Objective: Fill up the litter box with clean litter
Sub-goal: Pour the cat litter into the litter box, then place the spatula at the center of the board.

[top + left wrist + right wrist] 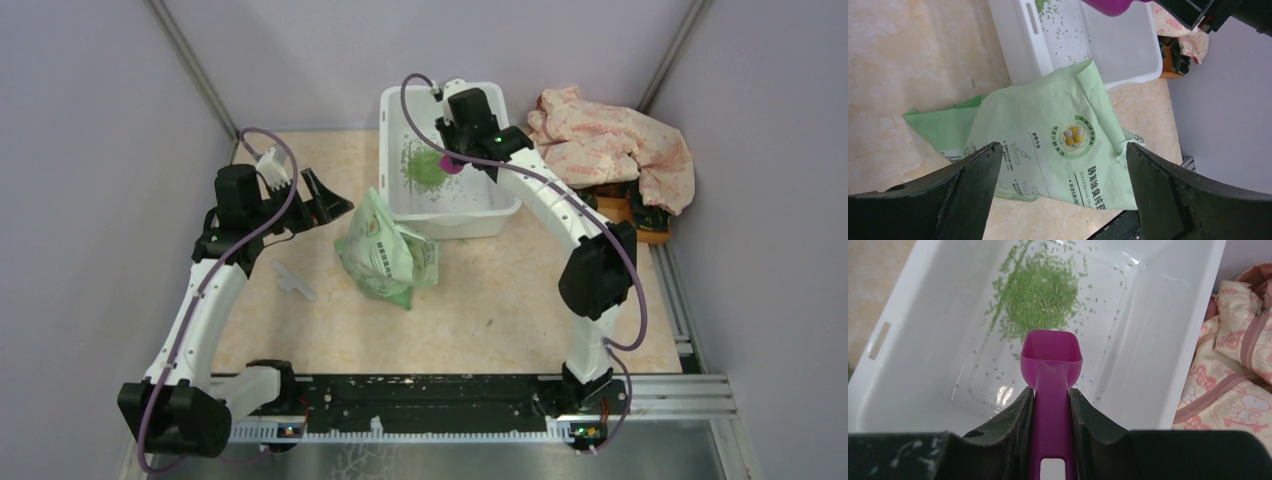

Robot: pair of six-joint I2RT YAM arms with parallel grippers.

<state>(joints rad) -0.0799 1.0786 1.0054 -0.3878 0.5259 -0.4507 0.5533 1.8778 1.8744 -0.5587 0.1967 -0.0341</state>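
Left side of the worktop [500, 300]: the left gripper [318, 200] [1063, 150] hangs above the surface near the left edge with its jaws spread wide and nothing between them. It points toward the litter bag. A small white plastic piece [292, 278] lies flat on the worktop, nearer the front edge than this claw and apart from it.

Centre: the green-and-white printed litter bag [385, 250] [1058, 145] lies crumpled on its side. Its upper end reaches the near left corner of the litter box; whether the two touch cannot be told.

Far edge, right of centre: the litter box [400, 110] [1018, 45] [898, 365], a white rectangular tub, sits on the worktop with its long side running away from the arms. The clean litter [427, 168] [1045, 6] [1040, 292] forms a loose green pile on the tub floor, with scattered granules around it; most of the floor shows bare white. A few green bits lie on the worktop by the tub's near wall.

The right gripper [455, 150] [1050, 392] is over the tub, jaws clamped on the handle of the magenta scoop [452, 165] [1110, 5] [1051, 360]. The scoop bowl is held above the floor, just at the right edge of the pile.

Far right corner: a pink printed zip-up garment [610, 140] [1193, 42] [1233, 355] lies bunched just beside the tub's right wall, partly covering a small wooden tray [640, 215].
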